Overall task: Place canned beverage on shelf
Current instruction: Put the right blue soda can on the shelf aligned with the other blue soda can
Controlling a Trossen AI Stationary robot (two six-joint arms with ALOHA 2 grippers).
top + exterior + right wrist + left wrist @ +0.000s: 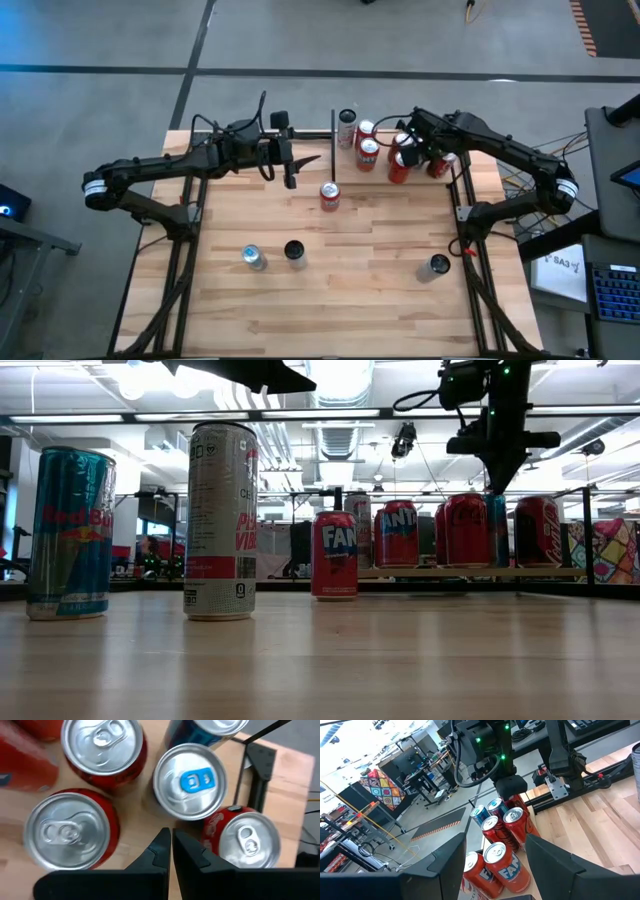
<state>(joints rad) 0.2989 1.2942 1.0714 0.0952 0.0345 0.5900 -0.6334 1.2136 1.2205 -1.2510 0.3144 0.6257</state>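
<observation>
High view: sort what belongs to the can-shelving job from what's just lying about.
Job:
shelf
shelved cans
Fanta can
Red Bull can
dark-topped can
grey can
left gripper, jaws open
right gripper, jaws shut, above the shelved cans

Lying about:
keyboard
patterned panel

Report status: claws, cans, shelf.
Right claw shut, empty, above shelved cans. Left claw half-open, empty, above the table. Red Fanta can still off light-wood, black-railed shelf.

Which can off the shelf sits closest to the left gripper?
The red Fanta can, standing alone just off the shelf; it is nearest the left gripper. The other three loose cans stand farther toward the table's near side.
</observation>
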